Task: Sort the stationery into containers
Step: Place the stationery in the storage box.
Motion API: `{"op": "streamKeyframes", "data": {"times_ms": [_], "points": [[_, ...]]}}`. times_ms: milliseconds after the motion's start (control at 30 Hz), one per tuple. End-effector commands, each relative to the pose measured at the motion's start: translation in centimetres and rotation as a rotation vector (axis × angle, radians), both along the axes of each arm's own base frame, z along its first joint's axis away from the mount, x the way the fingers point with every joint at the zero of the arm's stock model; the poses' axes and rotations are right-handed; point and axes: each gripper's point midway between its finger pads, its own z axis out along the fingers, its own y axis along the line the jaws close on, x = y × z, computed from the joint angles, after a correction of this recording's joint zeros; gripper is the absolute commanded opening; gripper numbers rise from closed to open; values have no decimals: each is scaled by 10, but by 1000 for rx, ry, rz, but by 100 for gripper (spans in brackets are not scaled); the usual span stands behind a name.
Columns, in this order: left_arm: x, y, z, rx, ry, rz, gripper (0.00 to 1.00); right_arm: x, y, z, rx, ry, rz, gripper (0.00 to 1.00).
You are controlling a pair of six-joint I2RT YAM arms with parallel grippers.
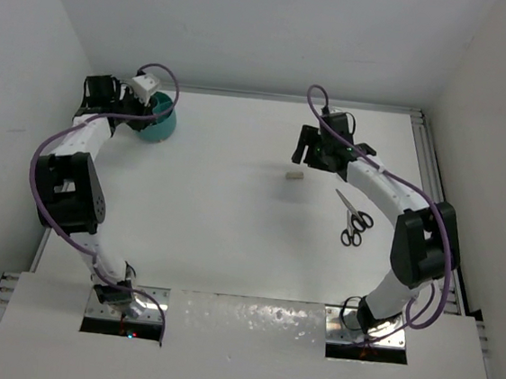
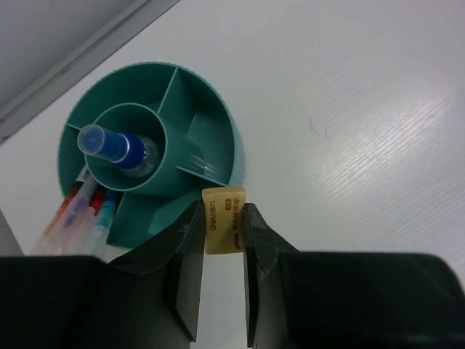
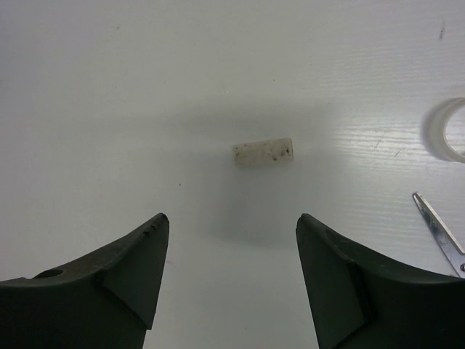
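Observation:
A tan eraser [image 2: 224, 218] with printed lettering is pinched upright in my left gripper [image 2: 221, 207], which is shut on it just beside the near rim of the round teal tub [image 2: 234, 145]. The tub's centre cup holds a blue-capped bottle [image 2: 112, 145], and pens [image 2: 83, 211] stand in a left compartment. From above, the left gripper [image 1: 149, 104] hangs over the tub [image 1: 160, 124] at the back left. My right gripper [image 3: 232, 218] is open above the table, with a small speckled white eraser block [image 3: 263, 152] lying ahead of its fingertips. Black-handled scissors [image 1: 356, 220] lie to the right.
A clear tape roll [image 3: 450, 131] sits at the right edge of the right wrist view, with a scissor blade [image 3: 439, 233] below it. The white block [image 1: 295, 175] lies mid-table below the right gripper [image 1: 309, 153]. White walls close in the table on three sides.

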Motion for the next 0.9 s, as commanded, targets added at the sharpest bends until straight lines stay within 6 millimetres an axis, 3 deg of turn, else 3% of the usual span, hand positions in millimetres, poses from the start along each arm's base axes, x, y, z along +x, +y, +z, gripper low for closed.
{"op": "streamKeyframes", "data": {"times_ms": [0, 267, 467, 700, 867], "points": [[14, 12, 29, 162, -179, -181, 0, 7, 6, 16, -10, -36, 2, 70], [22, 23, 2, 259, -231, -265, 0, 8, 13, 14, -23, -12, 10, 70], [31, 38, -7, 311, -264, -265, 0, 6, 13, 15, -56, -16, 12, 70], [34, 40, -12, 317, -267, -260, 0, 3, 12, 16, -78, -15, 15, 70], [36, 39, -16, 321, -296, -253, 7, 2, 13, 17, -79, -17, 21, 70]]}}
